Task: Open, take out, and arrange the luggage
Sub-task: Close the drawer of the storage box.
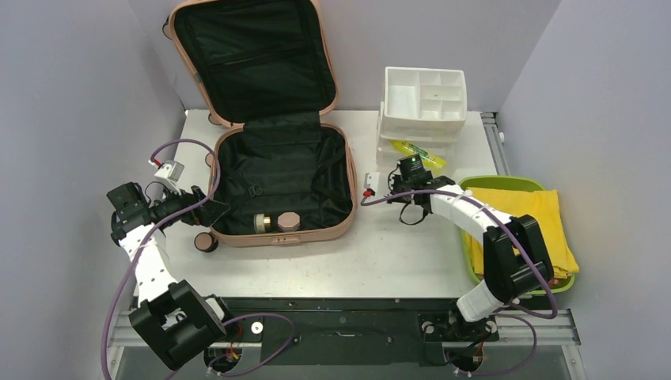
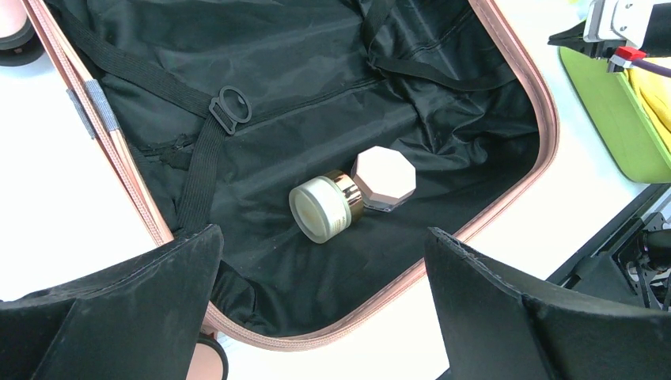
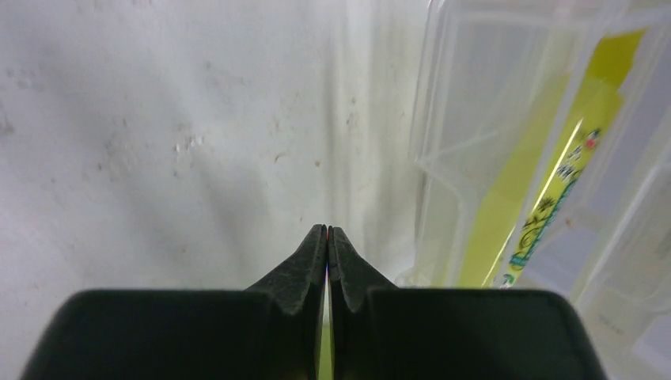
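Note:
The salmon-pink luggage (image 1: 285,236) lies open on the table. Its lid (image 1: 253,55) leans against the back wall, black lining showing. Inside, near the front rim, lie a white jar with a gold band (image 1: 265,222) and a jar with a pink octagonal lid (image 1: 289,221). My left gripper (image 1: 214,210) is open and empty over the luggage's near-left corner. Its wrist view shows the rim (image 2: 506,206), both jars (image 2: 324,207) (image 2: 384,176) and the open gripper (image 2: 323,253). My right gripper (image 1: 416,161) is shut beside the clear drawer, and shows shut in its wrist view (image 3: 327,229).
A white compartmented organizer (image 1: 423,99) stands at the back right on clear drawers holding a yellow-green tube (image 1: 419,152), also in the right wrist view (image 3: 546,198). A lime-green tray (image 1: 506,184) with yellow cloth (image 1: 538,222) sits at the right edge. A caster wheel (image 1: 206,241) protrudes left of the luggage.

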Controlling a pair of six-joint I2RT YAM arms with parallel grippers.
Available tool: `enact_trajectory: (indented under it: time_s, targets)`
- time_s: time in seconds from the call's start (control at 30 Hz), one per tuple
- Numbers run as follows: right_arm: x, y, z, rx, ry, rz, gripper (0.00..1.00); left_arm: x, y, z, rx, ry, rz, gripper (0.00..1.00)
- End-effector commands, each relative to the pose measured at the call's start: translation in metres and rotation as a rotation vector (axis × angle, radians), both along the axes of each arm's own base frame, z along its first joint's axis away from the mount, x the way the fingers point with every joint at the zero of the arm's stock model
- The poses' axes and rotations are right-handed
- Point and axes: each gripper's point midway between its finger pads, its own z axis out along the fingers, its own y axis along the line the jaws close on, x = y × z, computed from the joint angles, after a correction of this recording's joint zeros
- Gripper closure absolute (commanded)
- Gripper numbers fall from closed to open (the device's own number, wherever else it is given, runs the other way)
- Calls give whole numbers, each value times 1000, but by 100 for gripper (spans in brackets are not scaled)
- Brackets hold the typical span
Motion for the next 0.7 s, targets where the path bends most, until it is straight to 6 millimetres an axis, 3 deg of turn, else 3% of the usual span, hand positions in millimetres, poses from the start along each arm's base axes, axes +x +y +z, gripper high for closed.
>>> enact_trajectory:
  time_s: [0.0,0.1,0.23,0.4,0.53,0.6,0.67]
  targets:
    - [26,42,31,78,-167,6,100,2,0,9,-2,-38,-20,4]
    - [30,68,37,22,-189,42,100,2,1,9,1,-35,-17,4]
    - [41,58,25,-88,-169,8,100,1,1,9,12,-39,-16,4]
    - [47,8,7,-192,-113,-77,100,2,1,9,10,-41,-16,4]
    - [63,-59,16,-213,-142,-218,100,3,1,8,0,-37,-21,4]
    - [69,-82,21,-212,-153,-263,100,3,1,8,-5,-36,-24,4]
    - [73,-92,26,-199,-158,-283,100,3,1,9,-7,-38,-26,4]
